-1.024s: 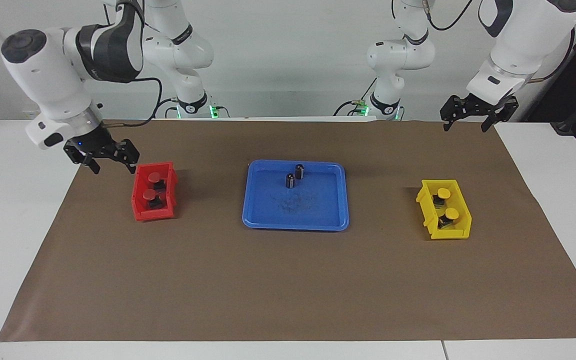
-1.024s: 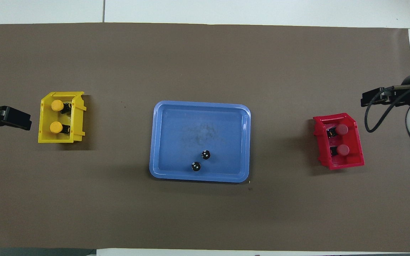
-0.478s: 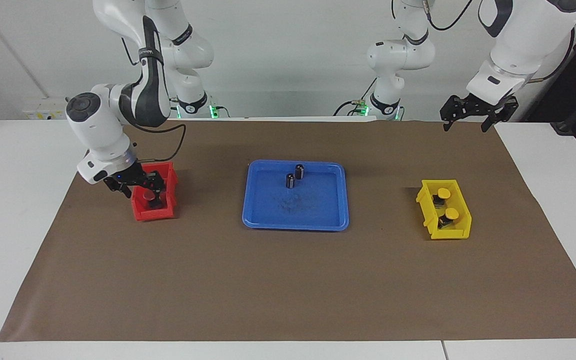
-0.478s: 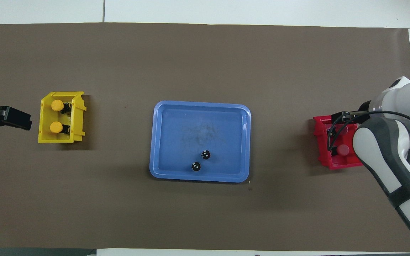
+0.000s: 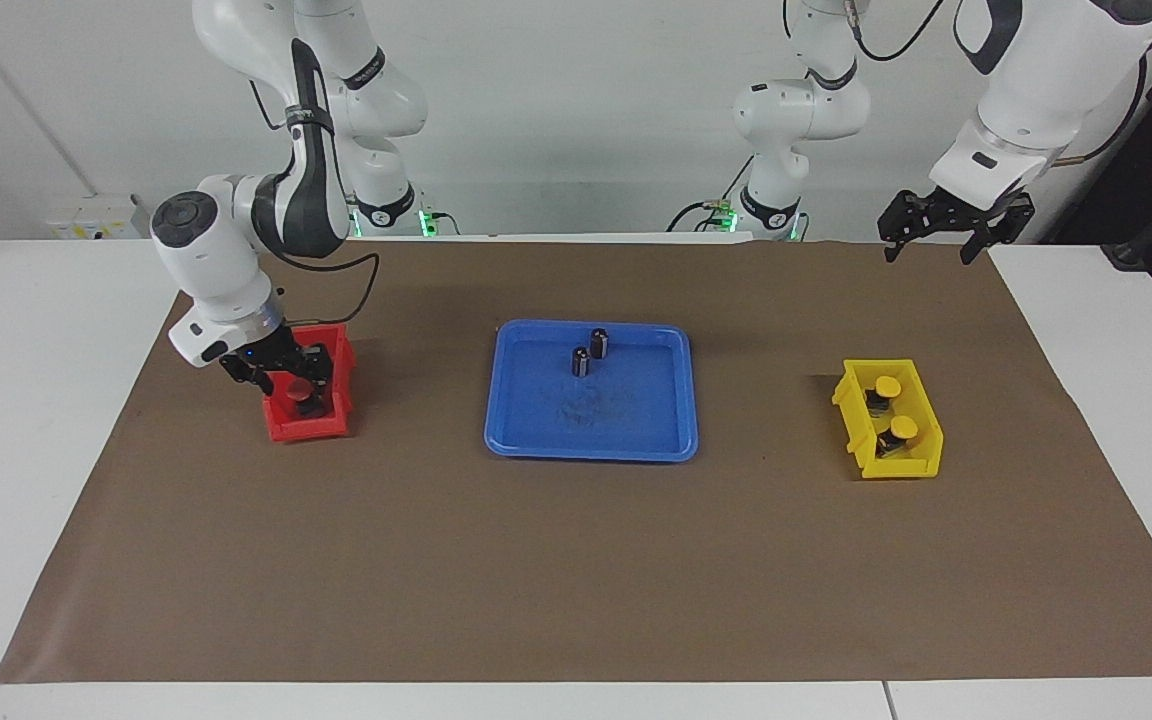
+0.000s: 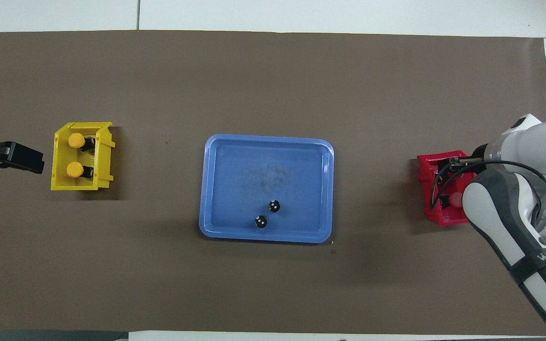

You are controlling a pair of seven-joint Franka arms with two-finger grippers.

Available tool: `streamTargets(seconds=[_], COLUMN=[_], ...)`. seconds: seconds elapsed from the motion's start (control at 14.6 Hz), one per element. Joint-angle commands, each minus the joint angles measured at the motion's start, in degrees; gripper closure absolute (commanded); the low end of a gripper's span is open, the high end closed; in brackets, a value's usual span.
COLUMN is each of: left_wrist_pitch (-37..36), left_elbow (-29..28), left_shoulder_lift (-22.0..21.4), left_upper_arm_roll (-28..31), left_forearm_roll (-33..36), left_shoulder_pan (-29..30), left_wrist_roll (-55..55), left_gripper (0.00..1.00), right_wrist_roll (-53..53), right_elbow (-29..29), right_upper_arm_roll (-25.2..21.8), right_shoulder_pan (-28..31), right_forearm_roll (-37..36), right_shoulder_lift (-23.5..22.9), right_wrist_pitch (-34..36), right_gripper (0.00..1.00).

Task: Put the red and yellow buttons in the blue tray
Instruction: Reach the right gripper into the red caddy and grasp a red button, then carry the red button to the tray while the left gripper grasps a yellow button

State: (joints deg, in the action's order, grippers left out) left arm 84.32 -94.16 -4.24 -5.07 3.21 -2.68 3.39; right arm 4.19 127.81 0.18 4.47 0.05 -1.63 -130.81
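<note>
Right hand (image 5: 287, 383) in red bin (image 5: 281, 428)

White table (image 5: 26, 400), brown mat (image 5: 576, 560) on it (carrying blue tray (image 5: 591, 448), red bin (image 5: 281, 428), yellow bin (image 5: 926, 462)).

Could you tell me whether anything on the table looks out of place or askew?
Mostly tidy, but the red bin sits slightly skewed to the mat's edges, and two black capless cylinders already stand in the blue tray.
</note>
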Motion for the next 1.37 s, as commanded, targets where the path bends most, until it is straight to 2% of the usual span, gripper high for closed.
streamTargets(seconds=[0.0,0.14,0.34,0.41,0.61,0.75,0.89,1.02,1.16,1.3], left_wrist_pitch=[-0.3,-0.7,-0.7,-0.6,-0.5,-0.5,-0.3,1.4,8.5,17.0], left_elbow=[-1.5,-1.5,-1.5,-1.4,-1.5,-1.5,-1.5,-3.0,-8.7,-14.2], left_shoulder_lift=[-1.5,-1.5,-1.5,-1.5,-1.5,-1.5,-1.5,-1.7,-3.5,-3.1], left_upper_arm_roll=[0.4,0.5,0.4,0.4,0.5,0.5,0.5,0.5,0.5,0.5], left_forearm_roll=[1.1,0.9,0.8,0.7,0.0,-0.1,-0.7,-0.8,-0.8,-0.9], left_shoulder_pan=[0.3,0.8,0.7,0.7,0.8,0.9,1.3,1.7,3.4,3.6], left_wrist_roll=[-0.6,-2.6,-2.8,-2.8,-2.9,-2.7,-2.8,-2.9,-3.4,-3.5], left_gripper=[0.00,0.00,0.00,0.00,0.00,0.00,0.00,0.00,0.02,0.09], right_wrist_roll=[1.4,1.4,1.5,2.0,2.8,2.9,2.8,2.6,0.6,-9.0], right_elbow=[2.8,2.7,3.0,3.2,3.1,1.5,-5.2,-16.7,-27.4,-34.4], right_upper_arm_roll=[0.1,0.1,0.1,0.1,0.1,0.1,0.1,0.1,0.1,0.2], right_shoulder_pan=[0.4,0.3,0.3,0.3,0.4,0.4,-0.2,-1.7,-4.7,-9.8], right_forearm_roll=[1.3,1.2,1.3,1.3,1.2,1.1,0.9,0.7,0.9,1.2], right_shoulder_lift=[1.5,0.9,0.9,1.0,1.0,0.8,-1.1,-4.6,-7.8,-10.7], right_wrist_pitch=[-2.1,-2.3,-2.3,-2.3,-2.2,-0.6,6.1,16.7,24.3,26.4], right_gripper=[0.28,0.29,0.38,0.44,0.80,0.83,0.83,0.83,0.83,0.83])
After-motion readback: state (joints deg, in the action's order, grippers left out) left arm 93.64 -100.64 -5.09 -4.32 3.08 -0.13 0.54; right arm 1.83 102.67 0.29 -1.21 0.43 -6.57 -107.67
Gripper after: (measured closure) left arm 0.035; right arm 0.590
